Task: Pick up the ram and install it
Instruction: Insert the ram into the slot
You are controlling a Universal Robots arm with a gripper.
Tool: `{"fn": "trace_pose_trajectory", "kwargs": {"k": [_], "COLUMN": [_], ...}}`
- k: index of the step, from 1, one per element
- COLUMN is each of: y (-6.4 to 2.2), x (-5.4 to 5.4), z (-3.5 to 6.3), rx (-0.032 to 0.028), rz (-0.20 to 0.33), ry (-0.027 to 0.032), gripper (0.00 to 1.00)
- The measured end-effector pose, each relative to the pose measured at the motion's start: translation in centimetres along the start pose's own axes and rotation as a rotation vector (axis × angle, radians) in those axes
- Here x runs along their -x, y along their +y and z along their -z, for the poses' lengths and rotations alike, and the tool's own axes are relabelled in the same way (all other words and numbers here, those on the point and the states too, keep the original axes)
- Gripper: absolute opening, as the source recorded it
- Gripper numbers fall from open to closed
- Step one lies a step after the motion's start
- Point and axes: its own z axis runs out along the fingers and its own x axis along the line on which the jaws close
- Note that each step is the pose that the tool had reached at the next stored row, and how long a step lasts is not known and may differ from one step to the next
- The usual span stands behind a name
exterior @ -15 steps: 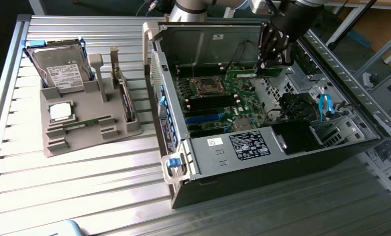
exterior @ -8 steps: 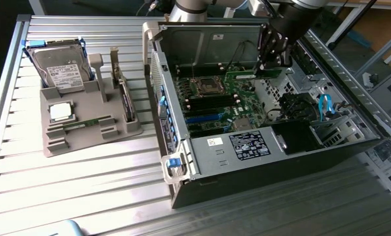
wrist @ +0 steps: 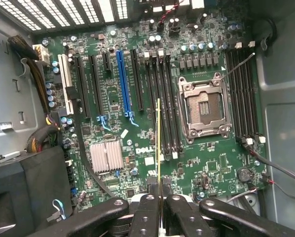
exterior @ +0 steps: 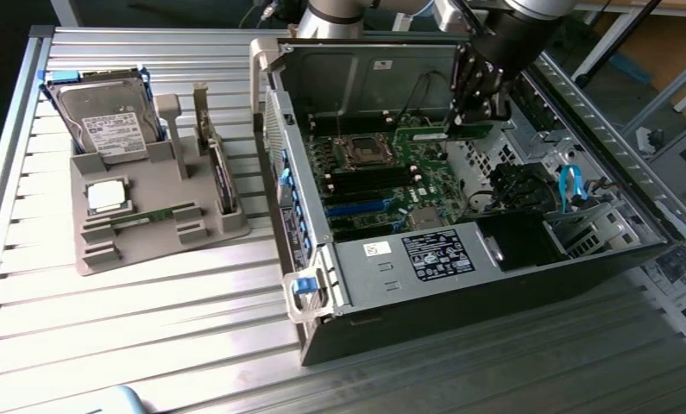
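While the gripper [wrist: 160,200] clamps it by one long edge between closed jaws, the ram [wrist: 159,143] hangs edge-on over the motherboard [wrist: 113,98], running along the black memory slots [wrist: 168,98] beside the empty processor socket [wrist: 204,109]. All this sits inside the open computer case [exterior: 435,267] on the worktop [exterior: 147,328], with a grey parts holder [exterior: 147,233] beside the case toward the exterior view's left.

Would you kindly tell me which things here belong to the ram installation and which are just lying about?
In the job: the ram, clamped in the gripper; the memory slots on the motherboard.
Lying about: hard drive, CPU chip, expansion card, grey holder.
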Motion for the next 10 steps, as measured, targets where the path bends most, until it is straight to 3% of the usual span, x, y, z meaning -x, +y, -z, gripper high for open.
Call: {"fn": "trace_pose_trajectory", "kwargs": {"k": [10], "y": [-0.01], "x": [-0.03], "z": [-0.53], "rx": [0.0], "rz": [0.0], "ry": [0.0], "gripper": [0.12]}}
